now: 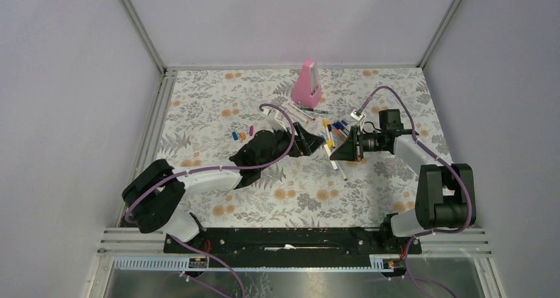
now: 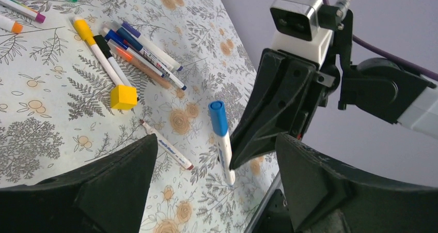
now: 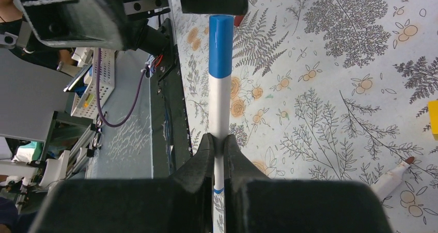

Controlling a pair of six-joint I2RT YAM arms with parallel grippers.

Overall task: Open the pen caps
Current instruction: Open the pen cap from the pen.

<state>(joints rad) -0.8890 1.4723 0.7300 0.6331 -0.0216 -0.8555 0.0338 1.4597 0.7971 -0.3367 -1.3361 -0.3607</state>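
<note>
My right gripper is shut on the white barrel of a pen and holds it well above the table. The pen's blue cap is still on and points toward my left gripper. In the left wrist view the same blue cap stands ahead of the left gripper, in line with the gap between its wide-open fingers and touching neither. Several small loose pen caps lie behind the left arm.
A heap of capped pens lies on the floral cloth beside a yellow block. An uncapped pen with a red tip lies near the left finger. A tall pink wedge stands at the back.
</note>
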